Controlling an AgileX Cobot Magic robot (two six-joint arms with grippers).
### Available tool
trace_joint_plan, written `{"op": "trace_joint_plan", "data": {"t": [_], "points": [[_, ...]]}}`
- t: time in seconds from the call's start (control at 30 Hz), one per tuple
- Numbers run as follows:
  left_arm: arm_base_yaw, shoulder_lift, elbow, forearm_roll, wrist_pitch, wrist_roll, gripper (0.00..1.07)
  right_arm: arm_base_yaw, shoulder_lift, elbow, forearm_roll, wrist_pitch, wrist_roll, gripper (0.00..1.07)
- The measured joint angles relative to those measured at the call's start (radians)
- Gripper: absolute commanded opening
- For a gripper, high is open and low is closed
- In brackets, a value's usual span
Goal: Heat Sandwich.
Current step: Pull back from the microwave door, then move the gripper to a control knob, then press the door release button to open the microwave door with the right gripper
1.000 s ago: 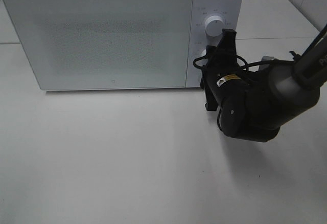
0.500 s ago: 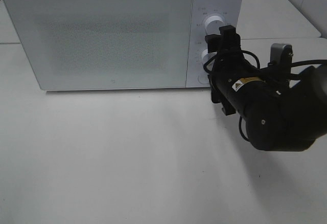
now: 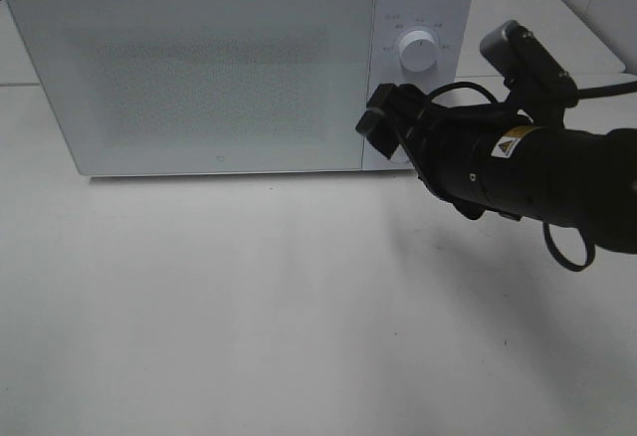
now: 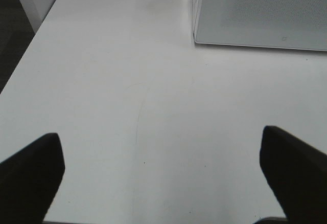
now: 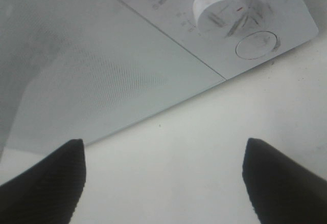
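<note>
White worktop (image 3: 249, 307) | microwave (image 3: 199, 68) at 12 o'clock, door closed | right fingers (image 3: 383, 122) wide apart, empty, by its 4 o'clock corner | left fingers (image 4: 30, 178) wide apart, empty

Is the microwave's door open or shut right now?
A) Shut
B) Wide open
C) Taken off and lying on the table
A: the microwave door sits flat and flush beside the control panel, with no gap showing and nothing of the inside in view.
</note>
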Motion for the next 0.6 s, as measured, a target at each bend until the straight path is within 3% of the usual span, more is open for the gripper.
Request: {"op": "trace_joint_plan", "data": {"t": [0.2, 0.43, 0.6], "points": [[0.000, 0.000, 0.000, 0.000, 0.000, 0.000, 0.96, -0.038, -0.098, 0.000, -0.004, 0.225, -0.238, 0.76], [0.000, 0.000, 0.000, 0.000, 0.000, 0.000, 0.96, -0.166, -0.271, 0.001, -0.011, 0.613, -0.546, 0.76], [0.000, 0.000, 0.000, 0.000, 0.000, 0.000, 0.96, -0.200, -0.394, -0.015, -0.102, 0.863, -0.609, 0.76]]}}
